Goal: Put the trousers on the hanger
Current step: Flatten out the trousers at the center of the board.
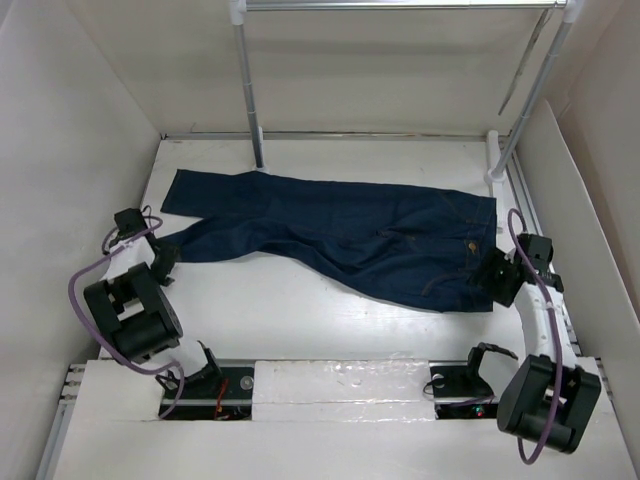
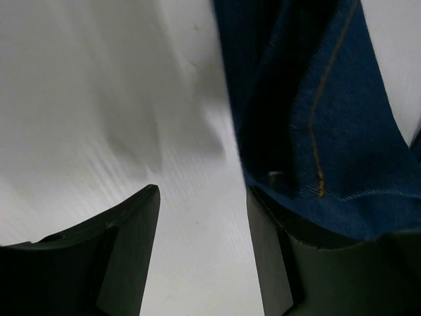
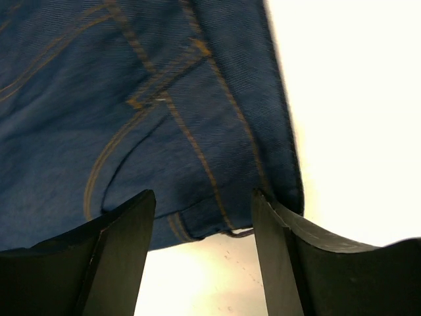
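**Q:** What is shown, starting with the largest thing?

**A:** A white counter [image 1: 300,320] is seen from above, walled in by pale panels. Dark navy trousers [image 1: 350,235] are spread flat across its far half. The waistband is laid to the right and the two legs are stretched to the left, one set farther back than the other.

**Q:** Where is the hanger found?

**A:** A metal rail [image 1: 400,5] is carried across the back by two poles [image 1: 248,85]. The thin pale grey hanger [image 1: 526,58] is hung from the right end of that rail, well apart from the trousers and touched by neither arm.

**Q:** How are the hands placed?

**A:** The left hand [image 1: 162,262] is lowered at the hem of the nearer leg. Its fingers [image 2: 131,224] are spread apart and bare counter is seen between them. The hem is seen at the right-side finger only, and whether it is touched cannot be told; nothing is gripped.

The right hand [image 1: 497,275] is set at the near corner of the waistband. It is likewise released: the edge of the denim is seen between the parted fingers but is not pinched.

**Q:** Is any smaller detail visible?

**A:** A small orange-tan patch [image 1: 472,243] is seen at the waistband, near the right hand.
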Controlling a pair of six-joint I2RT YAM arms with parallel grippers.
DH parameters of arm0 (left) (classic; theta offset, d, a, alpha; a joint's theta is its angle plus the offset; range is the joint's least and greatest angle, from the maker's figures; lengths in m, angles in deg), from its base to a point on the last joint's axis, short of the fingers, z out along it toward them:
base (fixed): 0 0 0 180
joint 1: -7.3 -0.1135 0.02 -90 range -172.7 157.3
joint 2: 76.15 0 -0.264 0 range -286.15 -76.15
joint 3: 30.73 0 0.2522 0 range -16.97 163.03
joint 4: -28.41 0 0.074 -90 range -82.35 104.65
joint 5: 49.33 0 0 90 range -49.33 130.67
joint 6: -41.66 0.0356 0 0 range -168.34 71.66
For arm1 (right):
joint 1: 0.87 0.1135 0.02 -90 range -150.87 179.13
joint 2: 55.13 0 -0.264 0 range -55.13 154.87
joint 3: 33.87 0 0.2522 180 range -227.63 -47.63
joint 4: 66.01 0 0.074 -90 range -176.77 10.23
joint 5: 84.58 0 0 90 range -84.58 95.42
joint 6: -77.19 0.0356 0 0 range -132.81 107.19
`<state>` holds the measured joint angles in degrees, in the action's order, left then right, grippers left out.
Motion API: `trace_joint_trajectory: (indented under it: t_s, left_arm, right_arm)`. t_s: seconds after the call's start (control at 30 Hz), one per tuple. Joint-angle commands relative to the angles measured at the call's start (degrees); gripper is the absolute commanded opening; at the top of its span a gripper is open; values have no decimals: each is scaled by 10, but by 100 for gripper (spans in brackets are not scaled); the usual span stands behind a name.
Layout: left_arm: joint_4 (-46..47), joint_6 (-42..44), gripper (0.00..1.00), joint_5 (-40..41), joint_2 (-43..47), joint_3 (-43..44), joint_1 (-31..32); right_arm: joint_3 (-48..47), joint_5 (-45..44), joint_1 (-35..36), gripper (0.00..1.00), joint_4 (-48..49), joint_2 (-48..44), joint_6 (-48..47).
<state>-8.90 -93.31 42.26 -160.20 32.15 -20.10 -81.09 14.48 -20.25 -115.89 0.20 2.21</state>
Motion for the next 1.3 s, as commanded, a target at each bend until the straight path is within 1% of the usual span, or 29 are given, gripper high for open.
trace_joint_trajectory:
  t_s: [0.0, 0.03, 0.1, 0.23, 0.37, 0.47, 0.5, 0.57, 0.63, 0.7, 0.8, 0.83, 0.97, 1.03, 1.07, 1.17, 1.2, 1.27]
  left_arm:
    - [54, -24, 51, -44, -9, 11, 29]
    - [65, -28, 51, -51, -8, 7, 34]
    - [72, -37, 51, -61, -4, 4, 39]
    - [81, -42, 52, -68, 8, -4, 45]
    - [88, -44, 52, -83, 6, -11, 57]
    - [87, -53, 51, -99, 5, -6, 62]
    - [87, -56, 51, -102, 6, -1, 68]
    - [90, -65, 51, -103, 15, 5, 76]
    - [94, -72, 51, -111, 20, 9, 86]
    - [103, -79, 51, -119, 36, 1, 109]
    - [120, -84, 51, -140, 59, -19, 117]
    - [120, -85, 51, -140, 59, -23, 117]
    - [150, -93, 50, -175, 58, -43, 123]
    - [154, -93, 50, -171, 53, -47, 130]
    - [156, -90, 50, -167, 49, -48, 136]
    - [154, -75, 49, -163, 45, -48, 136]
    - [152, -72, 49, -161, 44, -45, 136]
    - [149, -66, 49, -163, 45, -42, 136]
  right_arm:
    - [11, 10, -19, 66, 20, 23, 53]
    - [13, 10, -19, 66, 25, 28, 80]
    - [14, 3, -19, 66, 22, 38, 99]
    - [20, -49, -19, 62, 3, 31, 144]
    - [32, -86, -24, 58, 10, 64, 180]
    - [16, -113, -24, 56, -18, 79, 183]
    - [4, -123, -24, 55, -52, 74, 178]
    - [-35, -173, -24, 55, -83, 33, 169]
    - [-78, -206, -19, 55, -123, 26, 166]
    - [-87, -208, -19, 55, -137, 26, 169]
    - [-78, -228, -19, 56, -158, 1, 180]
    - [-78, -229, -19, 59, -163, 1, 178]
    - [-60, -217, -19, 58, -156, -18, 206]
    - [-50, -206, -19, 57, -143, -1, 216]
    - [-47, -203, -5, 55, -138, 8, 226]
    - [-31, -190, 16, 55, -98, 58, 253]
    - [-28, -188, 34, 54, -73, 72, 262]
    - [-9, -172, 39, 51, -47, 108, 285]
